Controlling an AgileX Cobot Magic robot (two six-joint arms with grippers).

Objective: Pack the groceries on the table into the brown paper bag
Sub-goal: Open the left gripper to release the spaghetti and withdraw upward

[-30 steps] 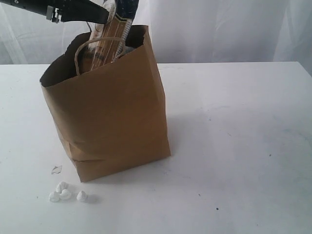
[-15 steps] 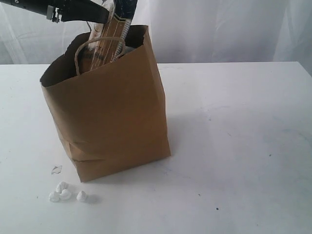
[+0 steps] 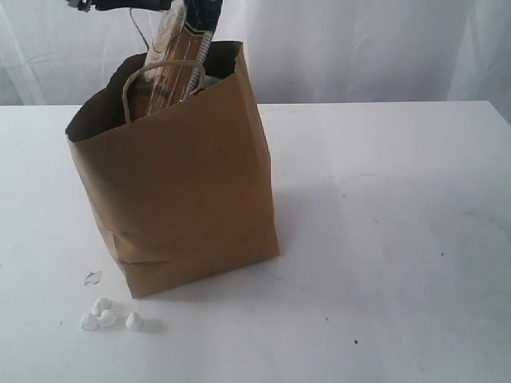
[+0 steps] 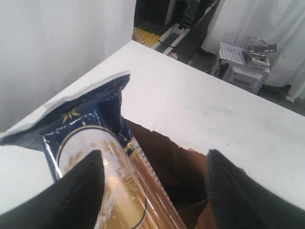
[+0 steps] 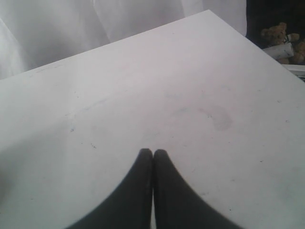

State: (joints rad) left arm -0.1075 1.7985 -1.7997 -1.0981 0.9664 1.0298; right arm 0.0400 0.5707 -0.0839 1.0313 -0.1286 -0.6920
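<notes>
Spaghetti pkt (image 3: 177,60) stands in bag (image 3: 192,183), top centre-left; L gripper (image 4: 153,158) jaws part open. R gripper (image 5: 152,153) clenched, empty. White lumps (image 3: 108,317), lower left, not yet packed.

backdrop: white curtain (image 3: 359,48) | floor: dark (image 4: 195,50) | clutter: grey box (image 4: 240,74), teddy bear (image 5: 279,34)

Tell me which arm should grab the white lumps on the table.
Left, probably: the small white lumps lie on its side of the brown paper bag, and the left fingers stand open; the right fingers are shut.
</notes>
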